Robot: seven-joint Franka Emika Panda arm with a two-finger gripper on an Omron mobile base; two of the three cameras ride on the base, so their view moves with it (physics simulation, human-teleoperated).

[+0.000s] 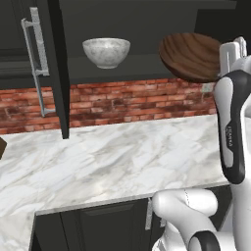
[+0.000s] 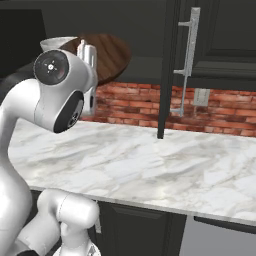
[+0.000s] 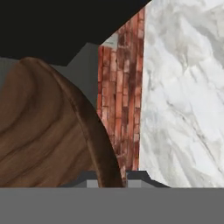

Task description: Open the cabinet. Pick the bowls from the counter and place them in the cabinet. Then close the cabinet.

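The brown bowl [image 3: 48,131] is gripped by its rim in the closed end effector [image 3: 111,177]. It is held up high, tipped on its side, at the open cabinet [image 1: 147,14]. In the left base view the brown bowl [image 1: 191,55] is seen at the front edge of the shelf [image 1: 142,63] (whether it is touching the shelf cannot be told). The white bowl [image 1: 106,51] is set upright on the same shelf, well to the left of the brown one. Both cabinet doors are swung open, and a silver handle [image 1: 35,59] is seen on the left door [image 1: 56,63]. The counter [image 1: 112,157] is seen below, with a red brick wall [image 1: 127,100] behind it.
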